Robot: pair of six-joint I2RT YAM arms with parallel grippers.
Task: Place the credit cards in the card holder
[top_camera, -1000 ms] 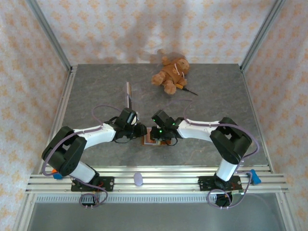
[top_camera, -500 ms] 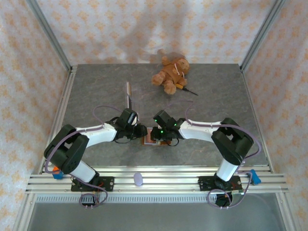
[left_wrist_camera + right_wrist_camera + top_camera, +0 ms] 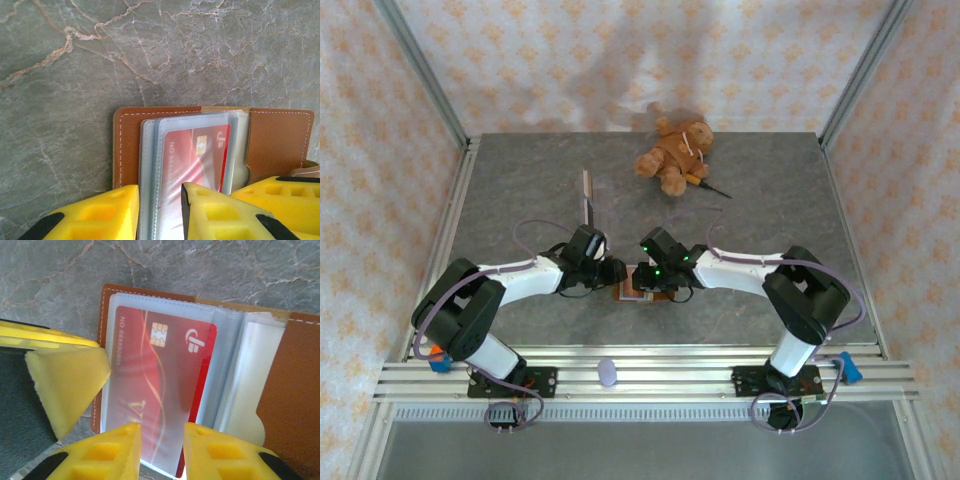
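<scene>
You are working the red card [image 3: 155,380] into a clear sleeve [image 3: 150,150] of the open card holder [image 3: 280,140], which lies flat on the bench [image 3: 75,75] directly beneath both tools. The card looks partly under the plastic, with a bare red strip showing along the card's right edge. That tool stands a little open above the card's near end, its fingers clamping nothing. The left tool [image 3: 160,192] is likewise a little open, straddling the sleeve's edge without pinching it. To do this well, I judge you should steady the sleeve or the leather with the left tool and nudge the card with the right in short, flat pushes along the pocket. Lift off if the plastic starts to buckle. Mind the spacing, because one left finger sits just beside the right tool. Both arms reach inward with their forearms low over the bench, wrists bent down, and the tools meet nose to nose over the holder.
</scene>
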